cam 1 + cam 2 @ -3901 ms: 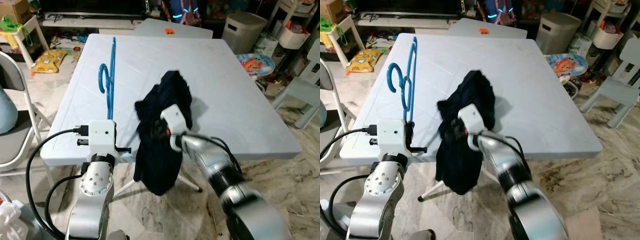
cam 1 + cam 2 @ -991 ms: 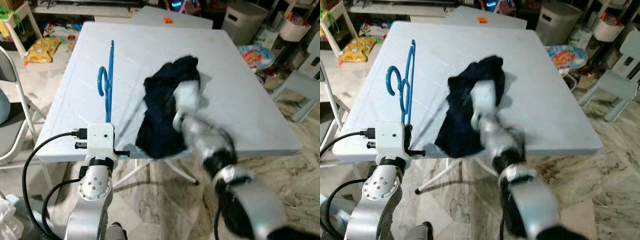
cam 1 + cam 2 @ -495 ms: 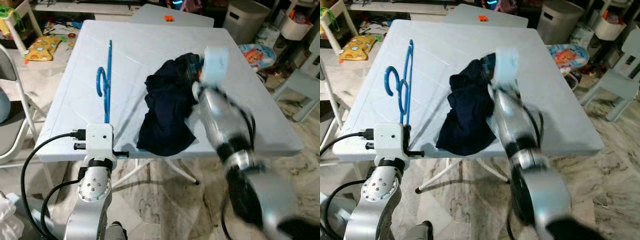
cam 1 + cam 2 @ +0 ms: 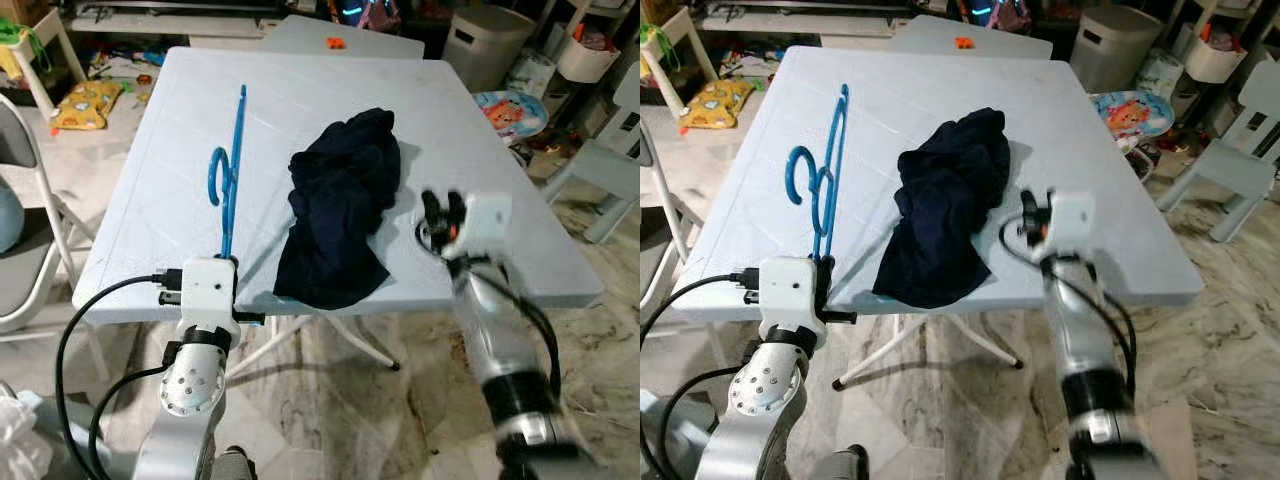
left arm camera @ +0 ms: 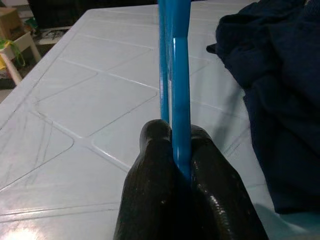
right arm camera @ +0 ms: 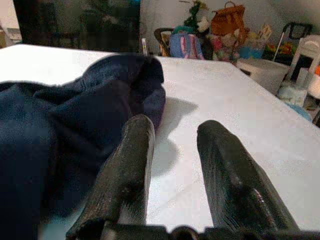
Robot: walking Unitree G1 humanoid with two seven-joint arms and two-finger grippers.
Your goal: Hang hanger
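- The blue hanger (image 5: 176, 75) is clamped in the left gripper (image 5: 179, 150), ready for use.
- The right gripper (image 6: 172, 150) is held beside the dark garment (image 4: 340, 205), fingers apart.

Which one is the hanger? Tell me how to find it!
Look at the big pale table in the middle of the room. On its left side, beside the crumpled dark blue garment, lies the hanger, its near end pinched in the left gripper. It is the thin, bright blue thing with a curled hook, not soft cloth.
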